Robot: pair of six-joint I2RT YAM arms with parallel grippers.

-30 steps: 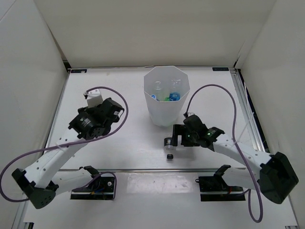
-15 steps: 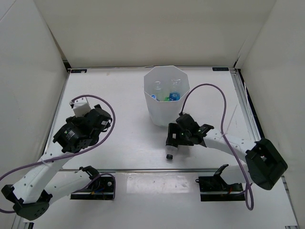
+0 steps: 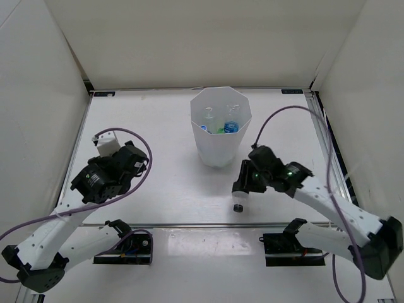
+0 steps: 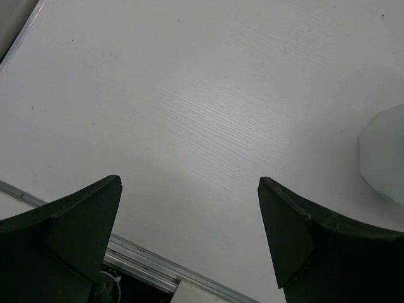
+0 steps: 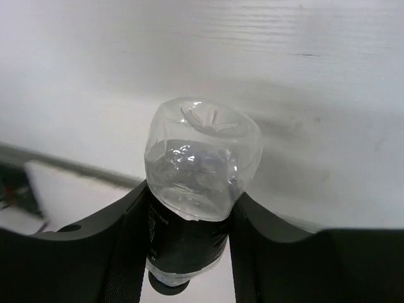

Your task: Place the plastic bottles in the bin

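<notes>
the short bottle (image 5: pixel 201 158), clear-bodied with a black label and black cap, was pinched across its label by the right claw (image 5: pixel 189 218), the two dark fingers (image 5: pixel 126 227) pressed against its sides. in the right wrist view its long axis ran up the frame between them, ribbed clear base at centre and cap at the bottom edge. in the top view the short bottle (image 3: pixel 238 203) sat lower right of centre, poking out below the right claw (image 3: pixel 243 187) with its cap toward the bottom of the frame. it was clear of the table (image 3: pixel 164 183).

the bin (image 3: pixel 218 151) stood up and to the left of that claw, near but not touching, its open mouth at upper centre. other bottles (image 3: pixel 231 126), blue-labelled, green and clear, already lay inside. the coming move likely turned on this: the bottle had to go up over the rim and toward the upper left, and the right arm was much the nearer.

the left claw (image 4: pixel 189 189) hung spread wide over bare table at the left of the top view, gripping nothing, well apart from bottle and bin; a pale edge of the bin (image 4: pixel 385 158) showed at the right of its wrist view.
</notes>
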